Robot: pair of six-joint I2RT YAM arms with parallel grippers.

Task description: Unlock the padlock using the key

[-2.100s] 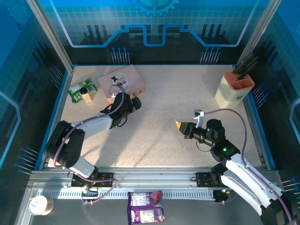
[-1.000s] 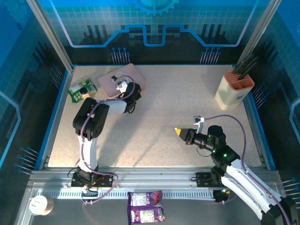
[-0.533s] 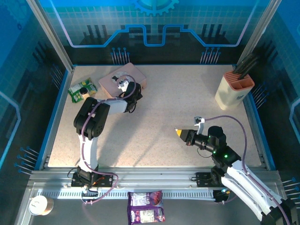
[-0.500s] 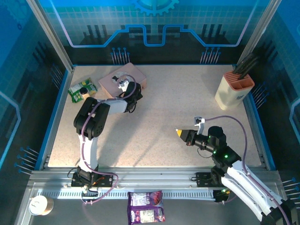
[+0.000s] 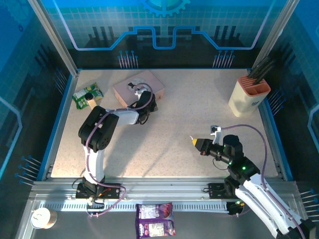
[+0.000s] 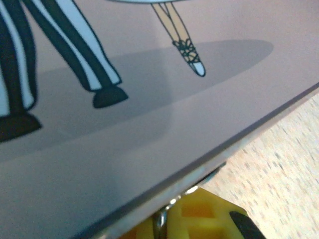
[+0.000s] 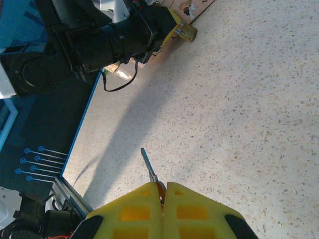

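The top view has my left gripper (image 5: 151, 101) at the near right corner of the pink tin (image 5: 138, 85). In the left wrist view the tin's printed lid (image 6: 149, 99) looms just above my yellow fingers (image 6: 214, 214), and a thin silver piece of the padlock (image 6: 162, 218) sits pinched between them. From the right wrist view the brass padlock (image 7: 188, 33) juts out of the left gripper (image 7: 180, 27). My right gripper (image 7: 163, 186) is shut on the key (image 7: 149, 167), whose blade points forward over the bare table. It hovers mid-right (image 5: 195, 141), well apart from the padlock.
A beige holder with dark utensils (image 5: 249, 93) stands at the back right. A green snack packet (image 5: 88, 95) lies left of the tin. A purple packet (image 5: 155, 226) and a paper cup (image 5: 41, 217) sit beyond the near rail. Blue rims (image 5: 57, 124) border the table.
My left gripper has closed and moved a little to the right, and the pink tin has shifted right and turned with it. The right gripper with the key has drifted slightly nearer.
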